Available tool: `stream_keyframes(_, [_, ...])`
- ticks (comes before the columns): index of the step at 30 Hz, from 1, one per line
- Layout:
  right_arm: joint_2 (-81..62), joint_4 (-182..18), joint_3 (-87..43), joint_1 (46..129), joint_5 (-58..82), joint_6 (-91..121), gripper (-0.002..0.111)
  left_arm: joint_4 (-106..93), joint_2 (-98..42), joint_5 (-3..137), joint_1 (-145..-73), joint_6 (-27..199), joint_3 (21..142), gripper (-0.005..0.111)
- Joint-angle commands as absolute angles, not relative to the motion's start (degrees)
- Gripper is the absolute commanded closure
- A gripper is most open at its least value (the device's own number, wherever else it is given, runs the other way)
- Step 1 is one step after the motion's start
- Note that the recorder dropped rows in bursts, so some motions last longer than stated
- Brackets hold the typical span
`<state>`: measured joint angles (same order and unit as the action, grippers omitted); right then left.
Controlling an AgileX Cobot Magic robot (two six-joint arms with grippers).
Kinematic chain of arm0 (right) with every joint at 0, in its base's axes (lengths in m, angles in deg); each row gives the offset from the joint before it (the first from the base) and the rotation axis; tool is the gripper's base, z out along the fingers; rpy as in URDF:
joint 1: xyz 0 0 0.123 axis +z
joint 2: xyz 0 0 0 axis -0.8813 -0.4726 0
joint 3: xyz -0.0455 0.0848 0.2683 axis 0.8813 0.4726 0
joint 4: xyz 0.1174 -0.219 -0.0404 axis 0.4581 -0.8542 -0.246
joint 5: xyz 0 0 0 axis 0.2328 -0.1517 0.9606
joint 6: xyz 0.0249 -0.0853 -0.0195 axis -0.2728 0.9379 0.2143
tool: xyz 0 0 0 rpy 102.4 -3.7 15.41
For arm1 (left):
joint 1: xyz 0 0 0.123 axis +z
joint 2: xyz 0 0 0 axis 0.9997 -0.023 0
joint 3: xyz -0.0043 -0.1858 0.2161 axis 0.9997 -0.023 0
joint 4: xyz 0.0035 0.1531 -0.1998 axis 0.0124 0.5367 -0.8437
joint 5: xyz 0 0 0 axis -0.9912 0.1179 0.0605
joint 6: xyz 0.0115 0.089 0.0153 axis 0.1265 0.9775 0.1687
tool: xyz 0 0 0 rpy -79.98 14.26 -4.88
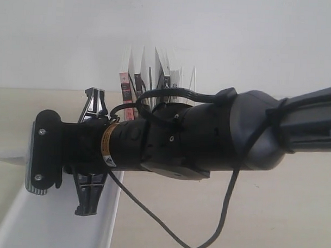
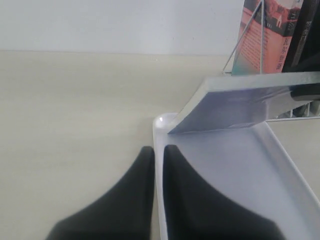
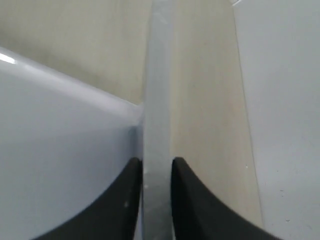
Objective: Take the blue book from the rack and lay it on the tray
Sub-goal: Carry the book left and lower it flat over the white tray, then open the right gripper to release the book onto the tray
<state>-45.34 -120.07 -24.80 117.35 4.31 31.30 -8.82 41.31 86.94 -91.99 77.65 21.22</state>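
Observation:
The blue book [image 2: 235,105] hangs tilted over the tray [image 2: 225,170]. One corner touches the tray's far end, and only its pale face and page edge show. My right gripper [image 3: 157,167] is opening around the book [image 3: 159,90], which I see edge-on between the fingers. The right arm [image 1: 170,140] reaches across the exterior view over the tray [image 1: 53,223]. My left gripper [image 2: 159,155] has its fingers close together above the table. The rack [image 1: 156,74] stands behind the arm.
Other books [image 2: 270,30] stand in the rack's wire slots [image 2: 260,40], just beyond the tray's far end. A black cable [image 1: 205,242] loops down from the right arm. A pale wooden tabletop [image 2: 75,110] lies to the tray's left, and a white wall stands behind.

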Motion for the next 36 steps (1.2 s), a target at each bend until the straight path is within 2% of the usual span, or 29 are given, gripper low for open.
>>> stream_keyframes(1, [-45.03,-120.06,-25.41,117.17,2.95,30.6,0.066,-8.76,41.51,86.7,-91.77,77.16,21.02,0.101])
stream_keyframes(4, [-45.03,-120.06,-25.41,117.17,2.95,27.68,0.058,-8.76,41.51,86.7,-91.77,77.16,21.02,0.101])
stream_keyframes(10, [-44.01,-120.06,-25.41,117.17,0.31,20.13,0.051,-8.76,41.51,86.7,-91.77,77.16,21.02,0.101])
stream_keyframes(22, [-38.08,-120.06,-25.41,117.29,0.17,15.01,0.051,-8.76,41.51,86.7,-91.77,77.16,21.02,0.101])
stream_keyframes(28, [-27.77,-120.06,-25.53,117.97,1.31,13.46,0.051,-8.76,41.51,86.7,-91.77,77.16,21.02,0.101])
stream_keyframes(36, [-16.24,-120.06,-25.53,117.97,15.44,7.27,0.051,-8.76,41.51,86.7,-91.77,77.16,21.02,0.101])
